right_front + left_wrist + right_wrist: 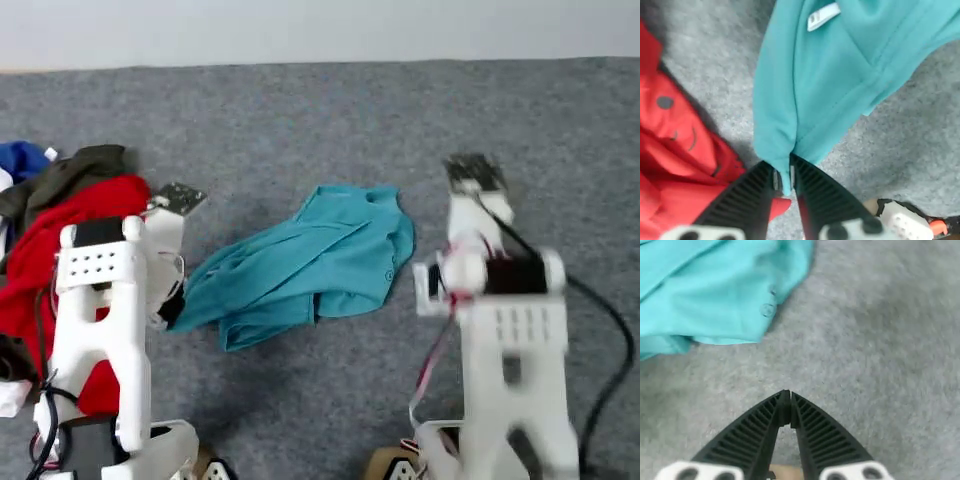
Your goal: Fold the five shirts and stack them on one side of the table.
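— Where's the crumpled teal fabric shirt (310, 260)?
— It lies on the grey felt table cover (300, 110), between the two arms.
— And the left gripper (782, 175)?
— It's clamped on that shirt's edge, pinching a fold.
— The right gripper (785, 402)?
— Its jaws are pressed together on nothing, over bare felt near the shirt's buttoned edge.
— Other shirts?
— A heaped red fabric shirt (85, 215) sits just beside the teal one, on the left gripper's side.

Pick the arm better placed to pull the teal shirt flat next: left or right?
Left, probably: the left gripper is shut on the teal shirt at its edge. The right gripper is shut on nothing, over the table, apart from the shirt.
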Available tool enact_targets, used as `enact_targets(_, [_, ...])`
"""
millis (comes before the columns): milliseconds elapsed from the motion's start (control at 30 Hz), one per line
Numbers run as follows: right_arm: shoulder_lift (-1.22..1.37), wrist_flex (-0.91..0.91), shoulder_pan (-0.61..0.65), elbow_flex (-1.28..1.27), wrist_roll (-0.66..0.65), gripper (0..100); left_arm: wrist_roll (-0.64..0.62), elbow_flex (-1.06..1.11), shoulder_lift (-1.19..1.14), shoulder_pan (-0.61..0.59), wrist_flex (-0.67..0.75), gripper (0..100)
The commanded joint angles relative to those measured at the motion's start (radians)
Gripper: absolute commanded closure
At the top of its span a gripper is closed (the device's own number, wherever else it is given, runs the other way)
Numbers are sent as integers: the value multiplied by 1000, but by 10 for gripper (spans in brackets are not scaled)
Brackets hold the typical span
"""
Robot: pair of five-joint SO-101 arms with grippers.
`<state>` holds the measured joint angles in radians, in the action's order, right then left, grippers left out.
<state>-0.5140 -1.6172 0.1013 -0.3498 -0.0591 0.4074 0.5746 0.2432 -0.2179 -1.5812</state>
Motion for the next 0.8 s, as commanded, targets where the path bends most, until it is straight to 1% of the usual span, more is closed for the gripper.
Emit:
enact_targets(0, [199, -47, 45, 261, -44, 987, 8, 24, 38, -11, 49, 998])
enact_targets(167, [400, -136, 73, 456, -126, 987, 5, 70, 38, -11, 120, 998])
enact_targets(300, [541, -153, 71, 603, -196, 987, 5, 108, 37, -8, 199, 998])
enact_targets(400, [645, -150, 76, 704, -241, 987, 5, 113, 37, -8, 221, 998])
enact_targets(567, [828, -148, 76, 899, -255, 983, 2, 116, 37, -6, 259, 998])
enact_targets(633, [888, -147, 85, 987, -264, 953, -31, 114, 37, -6, 272, 998])
enact_targets(700, [943, -150, 102, 1069, -265, 898, -78, 114, 37, -5, 288, 998])
enact_targets(767, [987, -148, 122, 1128, -265, 835, -98, 111, 37, 0, 292, 998])
